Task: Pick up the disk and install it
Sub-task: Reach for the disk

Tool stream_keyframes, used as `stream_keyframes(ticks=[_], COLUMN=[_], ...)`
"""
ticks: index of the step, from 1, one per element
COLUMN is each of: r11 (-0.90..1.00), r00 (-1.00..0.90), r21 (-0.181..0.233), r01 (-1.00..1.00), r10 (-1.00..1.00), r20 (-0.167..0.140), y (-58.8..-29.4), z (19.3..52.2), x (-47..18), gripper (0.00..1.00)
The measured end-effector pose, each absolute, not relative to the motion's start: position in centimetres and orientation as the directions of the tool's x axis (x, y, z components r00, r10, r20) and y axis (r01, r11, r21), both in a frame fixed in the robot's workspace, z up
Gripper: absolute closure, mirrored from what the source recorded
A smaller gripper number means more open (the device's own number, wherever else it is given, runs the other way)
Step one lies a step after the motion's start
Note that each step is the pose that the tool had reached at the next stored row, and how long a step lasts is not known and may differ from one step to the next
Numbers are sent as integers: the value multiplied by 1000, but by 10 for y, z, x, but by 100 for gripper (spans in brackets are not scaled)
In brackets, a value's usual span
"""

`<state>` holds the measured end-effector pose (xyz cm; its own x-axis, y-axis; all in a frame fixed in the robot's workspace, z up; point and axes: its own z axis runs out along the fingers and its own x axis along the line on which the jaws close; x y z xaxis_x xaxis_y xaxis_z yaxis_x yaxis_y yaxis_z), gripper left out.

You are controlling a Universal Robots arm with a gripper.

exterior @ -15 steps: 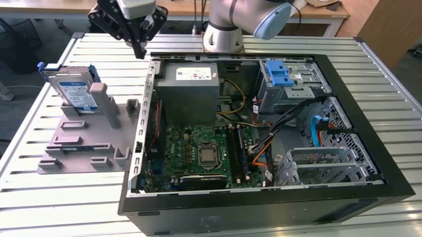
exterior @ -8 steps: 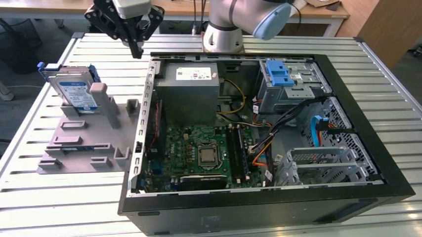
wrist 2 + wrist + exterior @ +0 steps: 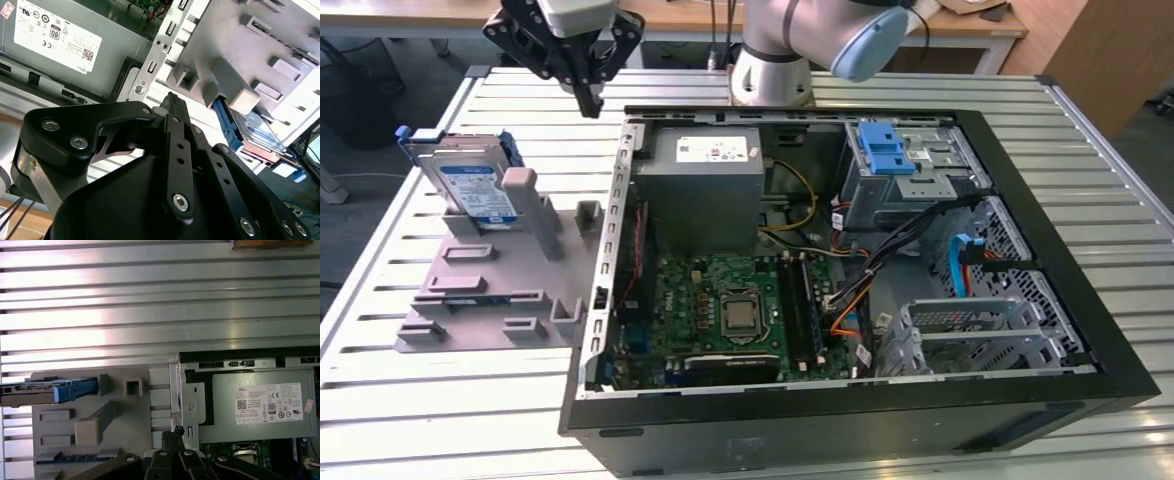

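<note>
The tool (image 3: 591, 104) hangs over the slatted surface (image 3: 414, 420) with its fingers pressed together on nothing, near the corner of the open computer case (image 3: 1101, 330) by the power supply (image 3: 707, 185). The disk (image 3: 471, 188) stands upright in a slot of the grey holder (image 3: 487, 300), apart from the tool.

Table (image 3: 454, 420): ribbed metal slats, gleaming brightly under glare. Fixture (image 3: 480, 300): grey plastic, looking matt and smooth. Disk (image 3: 470, 190): silver metal, wearing a paper label, blue plastic frame. Gripper (image 3: 591, 103): black, showing matt, with shiny metal screws.
</note>
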<state>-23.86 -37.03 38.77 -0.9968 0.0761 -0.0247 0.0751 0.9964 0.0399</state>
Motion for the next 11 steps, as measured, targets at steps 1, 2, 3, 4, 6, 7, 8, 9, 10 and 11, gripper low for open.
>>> stream_keyframes(ticks=[1,2,3,4,6,7,8,9,10,11], r11=[996,996,996,996,996,996,996,996,996,996], r00=[-997,-997,-997,-997,-997,-997,-997,-997,-997,-997], r21=[40,40,40,40,40,40,40,40,40,40], r01=[75,75,75,75,75,75,75,75,75,75], r10=[76,76,76,76,76,76,76,76,76,76], r20=[-25,-25,-25,-25,-25,-25,-25,-25,-25,-25], y=[-370,-370,-370,-369,-369,-368,-368,-368,-367,-367], z=[388,388,388,387,387,387,387,387,387,387], x=[-239,-240,-241,-242,-244,-244,-245,-246,-247,-248], gripper=[89,89,89,89,89,89,89,89,89,89])
